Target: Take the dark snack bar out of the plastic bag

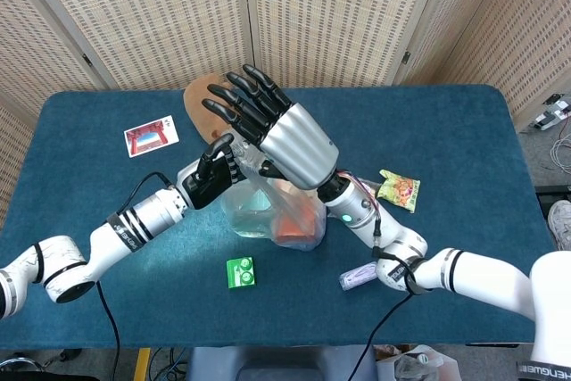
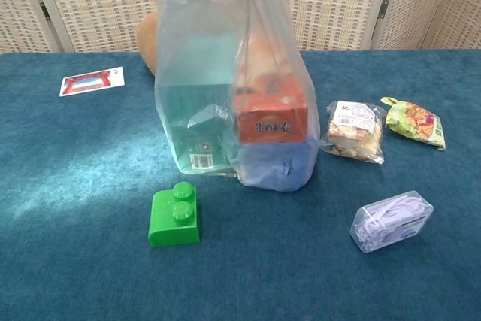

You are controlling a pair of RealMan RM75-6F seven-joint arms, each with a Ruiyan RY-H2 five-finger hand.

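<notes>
Plastic bag (image 2: 225, 95) held up at its top, mid-frame.

The bag's upper edge is gripped by the left hand (image 1: 214, 176); the right hand (image 1: 268, 127) is spread wide above it, holding nothing. An orange box (image 2: 272, 118) shows through the plastic (the dark snack bar cannot be made out). A green block (image 2: 174, 216) lies lower left.

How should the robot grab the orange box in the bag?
Probably from above, through the bag's mouth. The orange box sits upright atop a blue item, wrapped by the plastic bag, so only its top edges look reachable. The left hand seems to hold the bag up; the right hand hovers spread above.
</notes>
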